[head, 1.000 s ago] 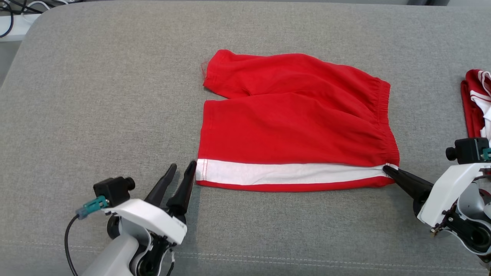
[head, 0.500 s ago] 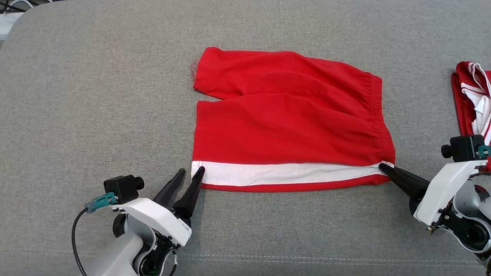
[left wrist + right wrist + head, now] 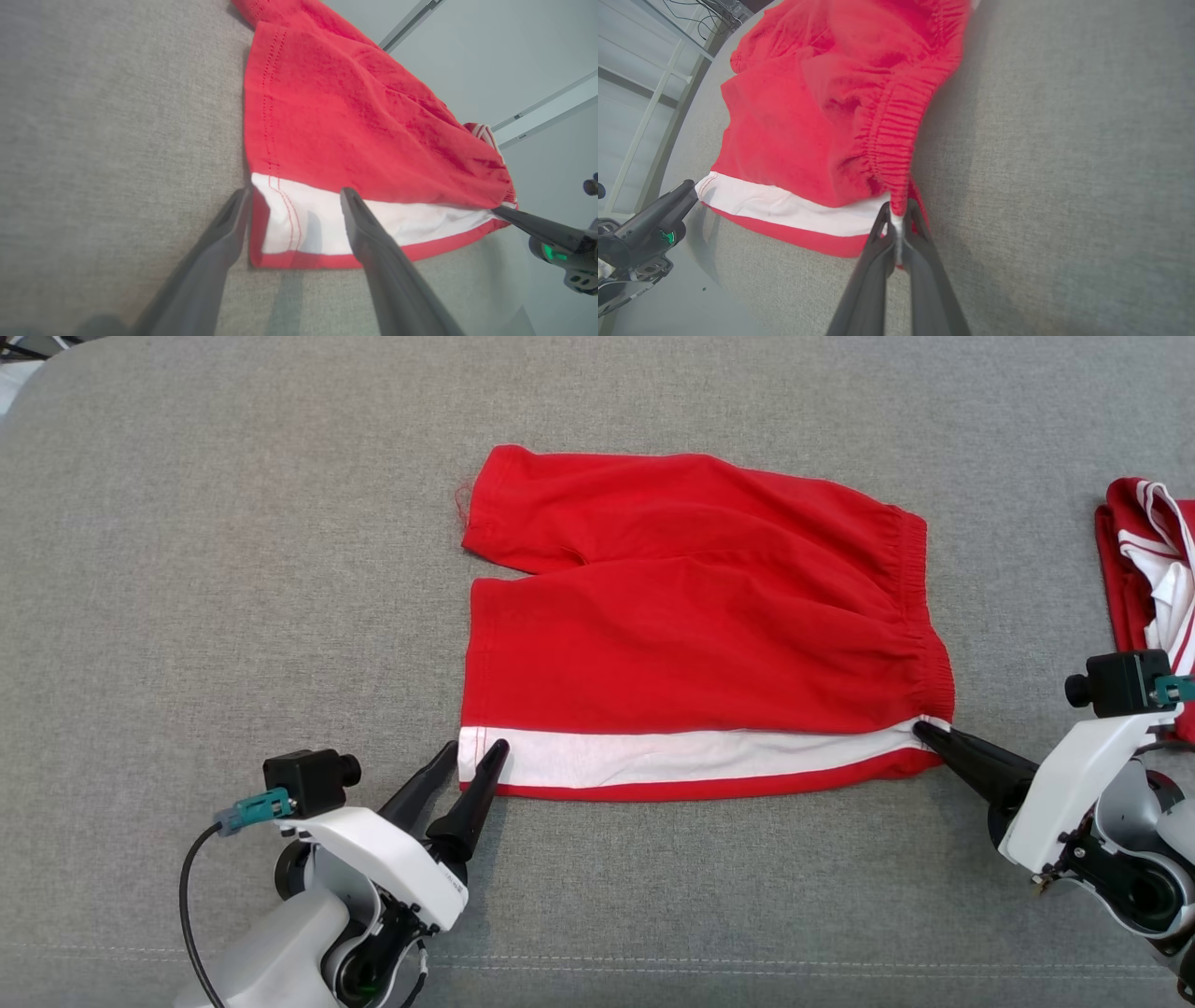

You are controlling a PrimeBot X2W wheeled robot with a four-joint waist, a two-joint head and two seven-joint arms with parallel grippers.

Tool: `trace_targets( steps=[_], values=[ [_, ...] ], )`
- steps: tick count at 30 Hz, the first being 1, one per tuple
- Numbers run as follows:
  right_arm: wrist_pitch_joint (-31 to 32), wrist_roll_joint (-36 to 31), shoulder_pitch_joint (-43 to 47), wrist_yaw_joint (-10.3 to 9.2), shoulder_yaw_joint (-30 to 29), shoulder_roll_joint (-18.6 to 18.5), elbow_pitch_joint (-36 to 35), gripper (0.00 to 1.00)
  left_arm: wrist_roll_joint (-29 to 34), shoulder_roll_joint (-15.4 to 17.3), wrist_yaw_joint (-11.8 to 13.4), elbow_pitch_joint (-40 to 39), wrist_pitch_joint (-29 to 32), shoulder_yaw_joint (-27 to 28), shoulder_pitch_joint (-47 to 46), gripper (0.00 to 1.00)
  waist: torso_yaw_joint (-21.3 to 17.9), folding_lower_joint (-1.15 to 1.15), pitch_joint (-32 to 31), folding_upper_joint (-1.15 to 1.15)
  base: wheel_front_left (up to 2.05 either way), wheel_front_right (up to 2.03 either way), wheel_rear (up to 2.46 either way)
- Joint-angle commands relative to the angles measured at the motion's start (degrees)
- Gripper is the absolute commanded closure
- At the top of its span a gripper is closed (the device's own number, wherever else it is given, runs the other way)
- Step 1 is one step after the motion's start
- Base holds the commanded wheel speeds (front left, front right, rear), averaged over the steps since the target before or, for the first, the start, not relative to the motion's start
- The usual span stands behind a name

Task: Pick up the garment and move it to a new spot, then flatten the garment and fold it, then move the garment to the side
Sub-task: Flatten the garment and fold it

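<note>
- Since a second ago, the left pincer (image 3: 474, 749) has crept right and down. Its tips stood just beside the near-left hem corner then; now they straddle it.
- That left pincer is spread wide: one finger rests on the bare grey surface (image 3: 233, 569) left of the hem and the other lies over the white stripe (image 3: 691, 756). The corner sits between them, not yet gripped.
- The red shorts (image 3: 700, 644) lie fairly flat in the middle of the surface, legs to the left, waistband (image 3: 924, 616) to the right, stripe along the near edge.
- The right pincer (image 3: 920, 728) is pinched tight on the near-right corner, where the stripe meets the waistband.
- A second garment (image 3: 1148, 569), red and white, lies at the far right, well apart.
- The step in hand looks like taking both near corners ready for the fold.
- The next move calls for closing the left fingers on the hem, catching both layers. Both arms should then lift evenly so the near edge stays taut.
</note>
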Motion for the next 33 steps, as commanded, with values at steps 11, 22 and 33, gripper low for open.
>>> trace_targets(
  steps=[11, 22, 33],
  values=[
    [-1.6, 1.1, -1.2, -0.15, 1.8, -1.0, -0.6, 1.00, -3.7, 4.0, 0.0, -2.3, -0.6, -3.6, -4.5, 1.00, -0.7, 0.00, 0.6, 0.00, 0.00, 0.00, 0.00],
    [-3.6, 4.7, -4.3, -0.15, 0.0, -1.4, -4.6, 1.00, -7.1, 13.8, 0.0, -12.7, -0.1, -7.8, -12.4, 1.00, -0.1, 0.00, -1.0, 0.00, 0.00, 0.00, 0.00],
    [-0.1, 13.5, -12.5, -0.15, -6.3, -1.0, -10.7, 1.00, -16.0, 23.7, 0.0, -25.3, 5.6, -3.1, -25.4, 1.00, 0.5, 0.00, -4.5, 0.00, 0.00, 0.00, 0.00]
  ],
)
